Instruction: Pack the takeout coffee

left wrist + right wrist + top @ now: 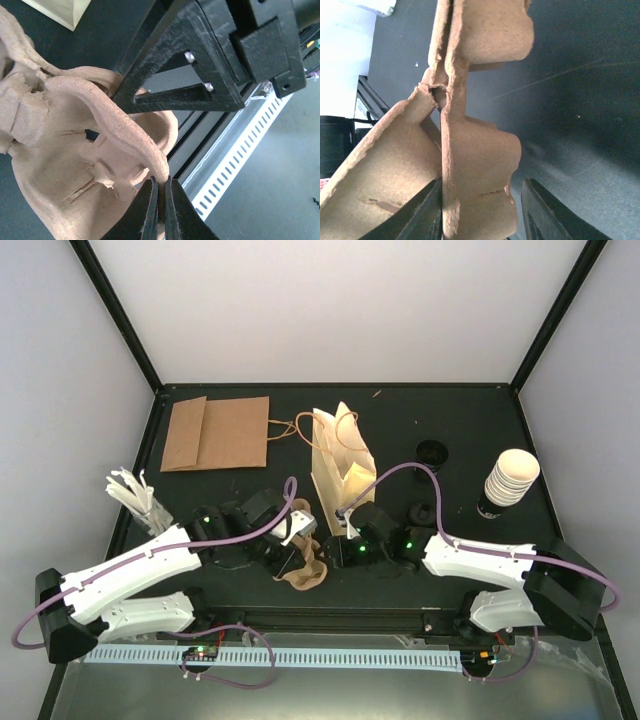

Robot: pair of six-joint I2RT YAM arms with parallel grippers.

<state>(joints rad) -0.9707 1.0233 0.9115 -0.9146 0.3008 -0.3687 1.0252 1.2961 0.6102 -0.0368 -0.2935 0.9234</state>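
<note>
The takeout coffee cups [512,478] are cream-white paper cups stacked at the right of the table, away from both grippers. A brown pulp cup carrier [303,575] hangs near the front edge between the arms. My left gripper [161,182] is shut on a curved rim of the carrier [60,150]. My right gripper [482,190] straddles a lobe of the carrier [480,150]. Its left finger [427,210] lies against the pulp and its right finger [545,210] stands apart from it. From above, the left gripper [300,538] and right gripper [337,543] are close together.
A cream paper bag [342,465] with loop handles stands upright behind the grippers. A flat brown paper bag [215,433] lies at the back left. Black lids [432,452] lie right of the bag. A holder of white sticks [135,495] stands at the left.
</note>
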